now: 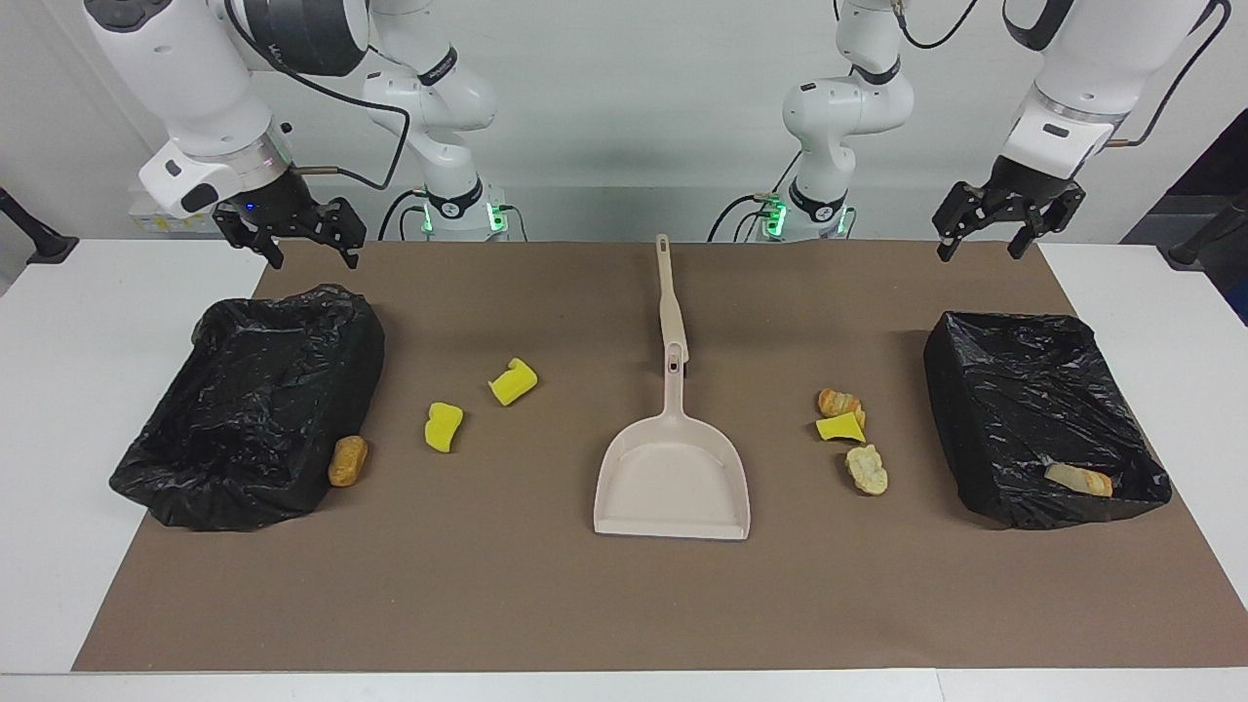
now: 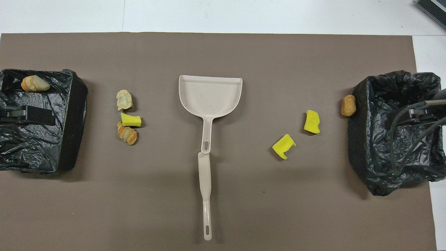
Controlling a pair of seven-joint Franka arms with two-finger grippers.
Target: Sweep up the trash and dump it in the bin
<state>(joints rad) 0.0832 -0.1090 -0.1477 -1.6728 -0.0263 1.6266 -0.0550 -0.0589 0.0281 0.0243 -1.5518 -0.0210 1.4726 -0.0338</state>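
Trash lies in two groups on the brown mat. Toward the left arm's end are a striped bread lump point(image 1: 838, 402), a yellow sponge chunk point(image 1: 840, 427) and a pale lump point(image 1: 867, 470). Toward the right arm's end are two yellow sponge chunks point(image 1: 512, 381) point(image 1: 443, 427) and a golden-brown lump point(image 1: 347, 460) that touches the black-lined bin point(image 1: 253, 400). A second black-lined bin point(image 1: 1043, 409) holds one bread piece point(image 1: 1078, 479). My right gripper point(image 1: 314, 255) hangs open over its bin. My left gripper point(image 1: 978, 252) hangs open above its bin, holding nothing.
A beige dustpan point(image 1: 673, 478) lies mid-mat, its mouth turned away from the robots. A beige brush handle point(image 1: 669, 292) lies in line with the pan's handle, nearer to the robots. White table point(image 1: 68, 390) shows at both ends of the mat.
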